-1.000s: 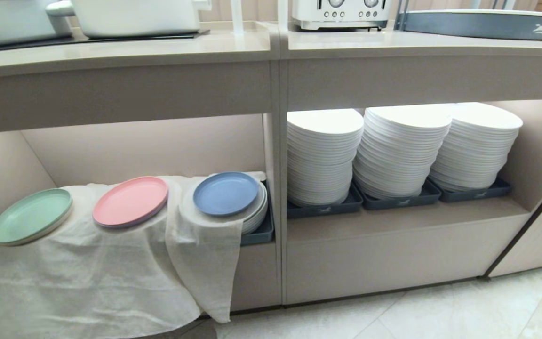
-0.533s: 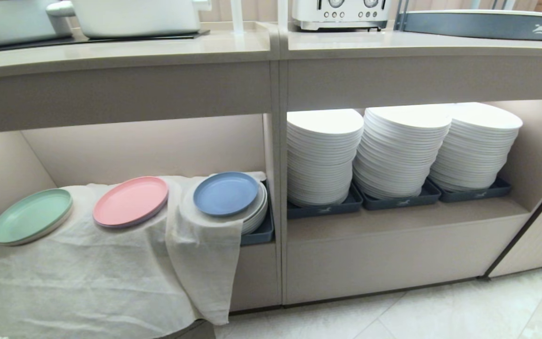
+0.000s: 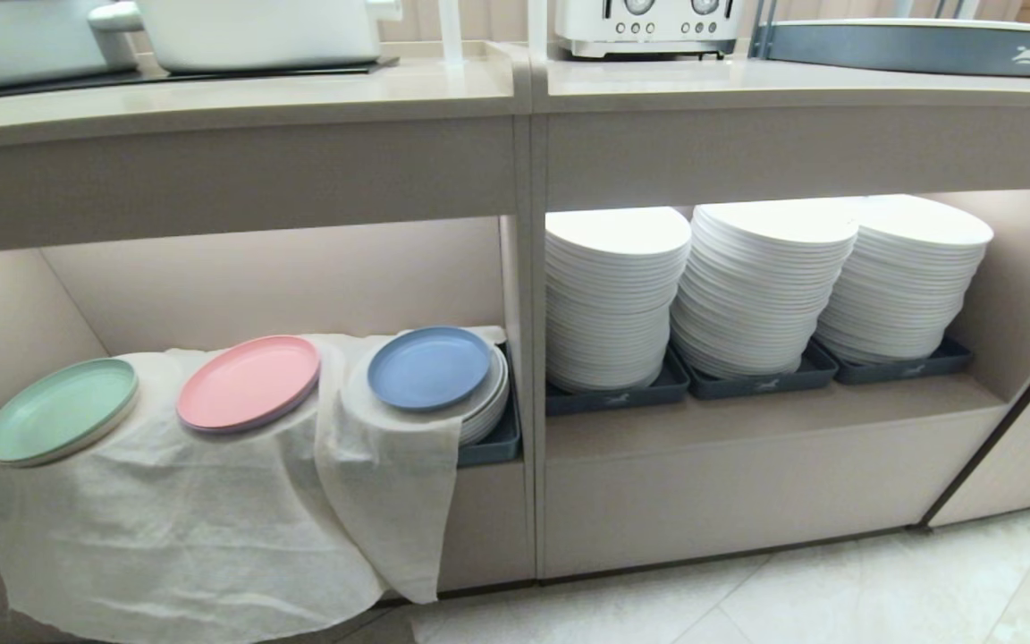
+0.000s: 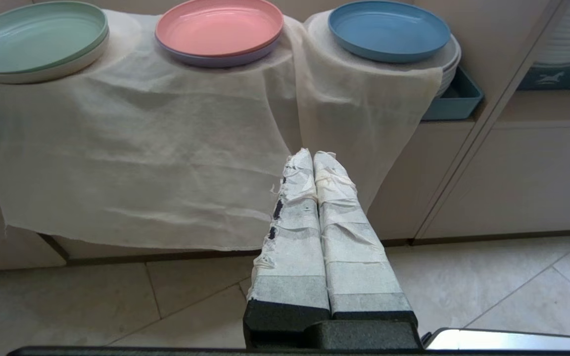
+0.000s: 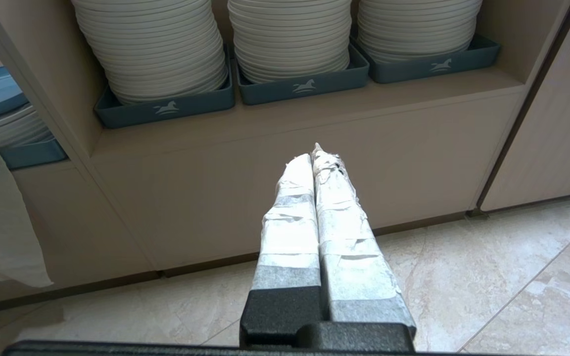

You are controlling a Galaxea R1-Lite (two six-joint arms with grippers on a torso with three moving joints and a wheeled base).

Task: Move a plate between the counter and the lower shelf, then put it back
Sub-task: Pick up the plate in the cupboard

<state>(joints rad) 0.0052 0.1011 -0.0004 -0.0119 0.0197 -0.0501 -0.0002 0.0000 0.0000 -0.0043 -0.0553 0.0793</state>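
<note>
Overhead, the worktop (image 3: 238,98) is showing only its front strip, with the white pots (image 3: 256,31), the toaster (image 3: 645,25) and a grey tray (image 3: 917,46) all being cut off by the upper edge of the head view. Neither arm is appearing there. The white cloth (image 3: 202,519) is hanging over the front of the lower shelf (image 3: 488,528) and hiding whatever is propping up the green plate (image 3: 59,410) and the pink plate (image 3: 249,382); a lilac rim is just peeking out under the pink one.

The blue plate (image 3: 429,367) is lying flat and face up on the cloth-covered low stack of white plates (image 3: 488,407), at the right end of that shelf beside the divider; being round, it is showing no long axis.

The left tool (image 4: 309,154) is hanging low above the pale tiled floor (image 3: 837,590), its taped fingers (image 4: 292,212) pressed together and empty, pointing at the cloth. The right tool (image 5: 314,151) is likewise sitting closed and empty before the compartment with three tall plate stacks (image 3: 756,286).
</note>
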